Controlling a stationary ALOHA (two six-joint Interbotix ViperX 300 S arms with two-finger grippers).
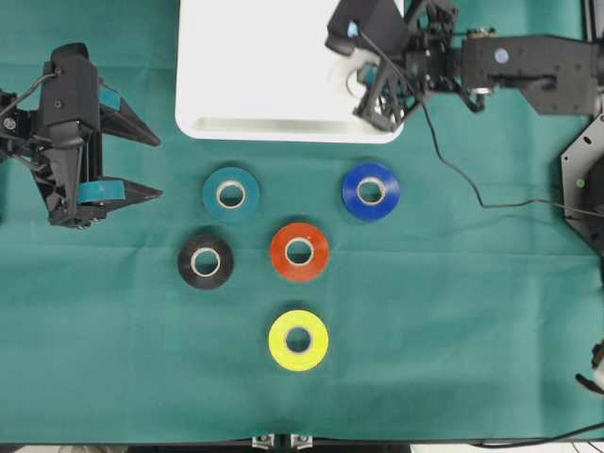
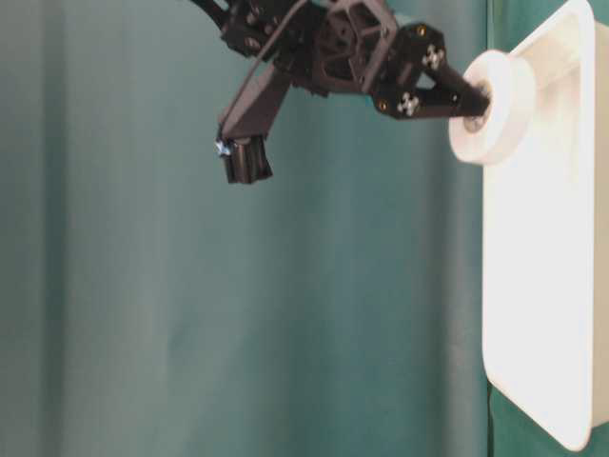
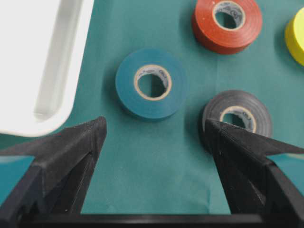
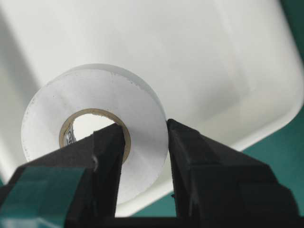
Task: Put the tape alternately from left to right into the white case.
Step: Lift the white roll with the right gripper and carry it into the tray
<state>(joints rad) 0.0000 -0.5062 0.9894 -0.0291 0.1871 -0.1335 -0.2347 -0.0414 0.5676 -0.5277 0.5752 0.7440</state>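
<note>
My right gripper (image 4: 144, 127) is shut on the white tape (image 4: 142, 102), with one finger through its core and the other outside the ring. It holds this roll above the right end of the white case (image 1: 274, 75), as the table-level view shows with the white tape (image 2: 495, 109) against the white case (image 2: 542, 286). My left gripper (image 1: 157, 168) stands open and holds nothing at the left of the cloth. In the left wrist view the left gripper (image 3: 156, 124) is short of the teal tape (image 3: 151, 102). Teal (image 1: 231, 193), blue (image 1: 371, 191), black (image 1: 206, 261), red-orange (image 1: 299, 251) and yellow (image 1: 298, 340) rolls lie flat.
A green cloth (image 1: 472, 330) covers the table. A black cable (image 1: 453, 170) runs from the right arm across the cloth to the right of the blue roll. The black roll (image 3: 236, 116) lies below and off to the side of the left gripper's right finger.
</note>
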